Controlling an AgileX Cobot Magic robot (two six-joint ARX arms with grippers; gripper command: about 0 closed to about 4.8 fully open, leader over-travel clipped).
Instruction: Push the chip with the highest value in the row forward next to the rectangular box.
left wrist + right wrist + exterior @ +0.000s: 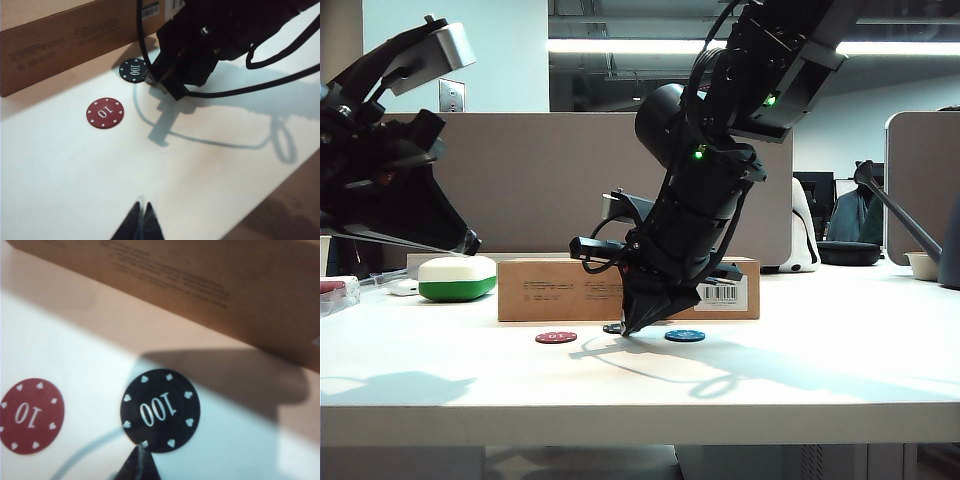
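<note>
Chips first, going left to right in the exterior view: red chip (556, 337) marked 10, then the black chip (613, 328) marked 100, then the blue chip (685, 336). Black one's the top value afaict, though the blue one's number isn't readable. It already sits a bit ahead of the other two, closer to the cardboard box (560, 288) but not up against it yet, there's bare table (820, 370) between.

Left gripper (140, 220) hangs well back and up off the table, fingers pinched together, holding nothing.

Right gripper (140, 462) is down at table level w/ its tip closed to a point, touching the near edge of the black chip, gripping nothing.

Imo the trick now: keep the tip low and centred behind the chip, push slow and straight at the box, else it'll spin off sideways. Stop as it meets the box wall, don't shove the box.
</note>
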